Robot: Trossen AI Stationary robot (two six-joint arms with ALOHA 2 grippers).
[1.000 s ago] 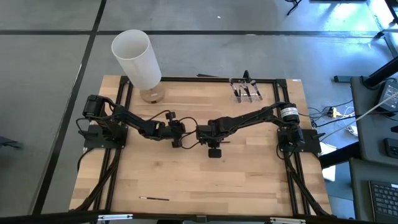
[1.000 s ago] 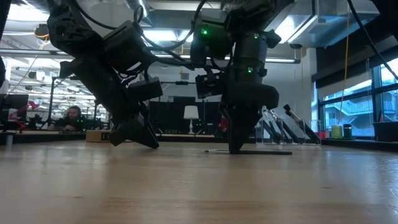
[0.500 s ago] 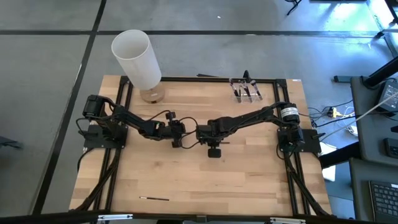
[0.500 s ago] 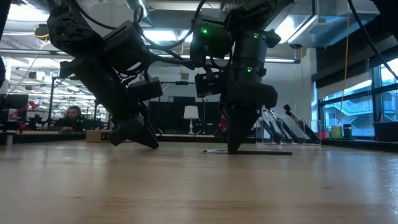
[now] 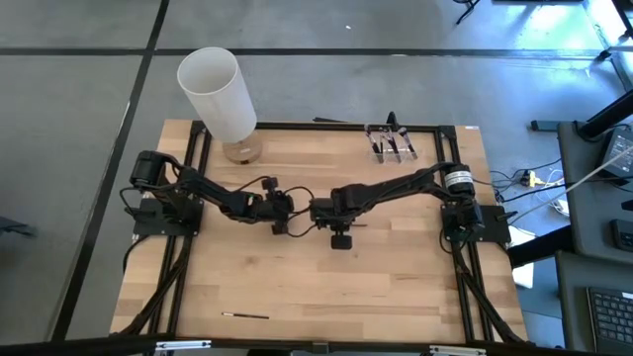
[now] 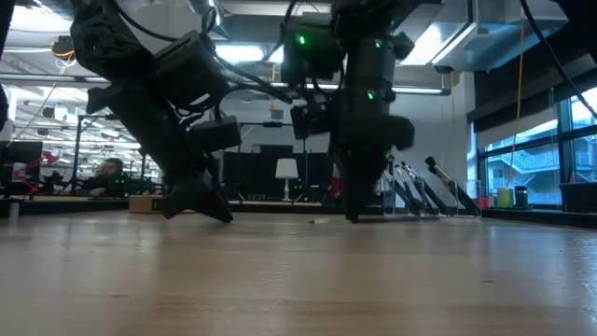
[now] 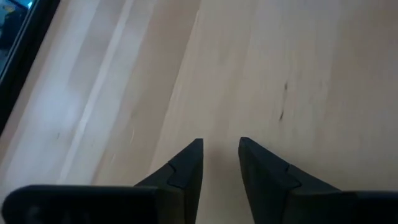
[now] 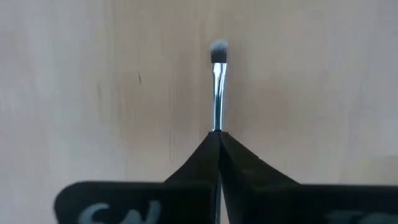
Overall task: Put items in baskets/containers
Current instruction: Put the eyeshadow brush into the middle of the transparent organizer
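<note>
Right end effector clamped on makeup brush mid-desk; left end effector parted, empty. No legible writing.

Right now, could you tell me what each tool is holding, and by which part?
The right tool grips a makeup brush by its handle; the left tool holds nothing.

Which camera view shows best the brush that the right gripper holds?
The right wrist view: the right gripper is shut on the brush, whose silver ferrule and grey tuft stick out past the fingertips. The high view hides most of it under the arm. The low view shows a pale tip left of the gripper and the dark handle to its right. The left wrist view shows bare table.
</note>
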